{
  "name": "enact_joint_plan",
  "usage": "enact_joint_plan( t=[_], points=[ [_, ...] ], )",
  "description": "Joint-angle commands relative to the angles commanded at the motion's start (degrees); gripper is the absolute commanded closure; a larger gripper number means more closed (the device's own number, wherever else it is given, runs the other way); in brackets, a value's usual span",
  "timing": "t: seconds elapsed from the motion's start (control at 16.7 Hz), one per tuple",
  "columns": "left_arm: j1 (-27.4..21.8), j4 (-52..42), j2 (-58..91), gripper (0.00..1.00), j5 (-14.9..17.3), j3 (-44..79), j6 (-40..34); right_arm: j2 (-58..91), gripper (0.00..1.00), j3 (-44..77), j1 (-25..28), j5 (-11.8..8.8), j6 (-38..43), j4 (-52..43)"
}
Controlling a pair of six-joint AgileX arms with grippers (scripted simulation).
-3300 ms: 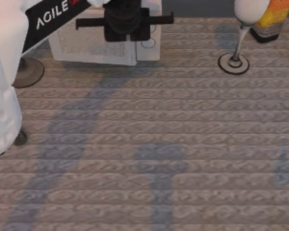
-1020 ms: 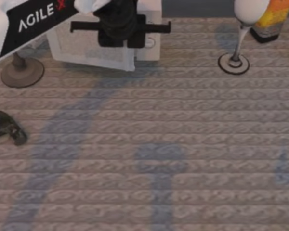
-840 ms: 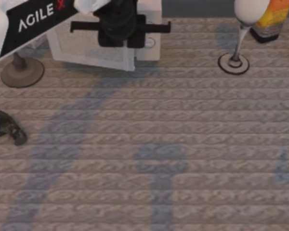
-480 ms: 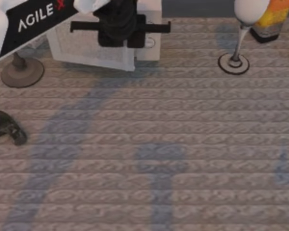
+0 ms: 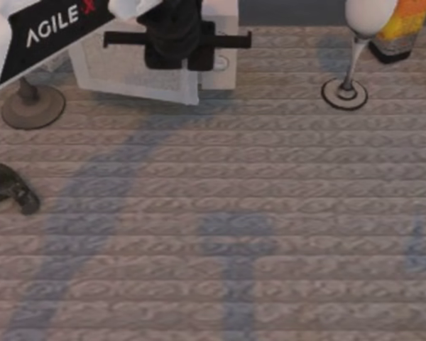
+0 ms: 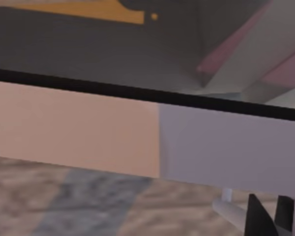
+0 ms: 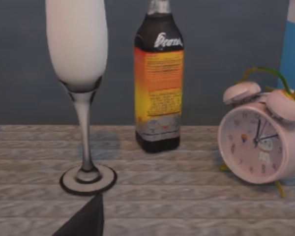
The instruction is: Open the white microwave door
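Observation:
The white microwave stands at the table's back left. Its door, with a greyish mesh window, hangs slightly ajar, the right edge swung out toward the front. My left gripper hovers over the door's right side, next to the knob panel. In the left wrist view my left gripper shows two dark fingers close together on a white handle bar, under a wide pale panel. My right gripper is out of the top view; its wrist view shows only one dark tip.
A tall white wine glass and a dark bottle with an orange label stand at the back right. A pink alarm clock sits beside them. A round stand base and a dark object lie at the left edge.
Since 3.3 s ago my left arm shifted left and the door's right edge swung out a little. Over the last second nothing has visibly moved.

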Motion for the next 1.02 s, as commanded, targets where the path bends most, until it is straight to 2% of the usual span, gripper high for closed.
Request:
enact_joint_plan(
  t=[0.3, 0.72, 1.02],
  points=[
    [-0.33, 0.48, -0.23, 1.0, 0.54, -0.68, 0.27, 0.0, 0.0, 0.0, 0.0, 0.0, 0.0, 0.0],
    [0.78, 3.85, -5.04, 1.0, 2.91, -8.23, 5.55, 0.0, 0.0, 0.0, 0.0, 0.0, 0.0, 0.0],
    [0.85, 4.12, -5.39, 1.0, 3.02, -8.41, 5.76, 0.0, 0.0, 0.0, 0.0, 0.0, 0.0, 0.0]
  ],
)
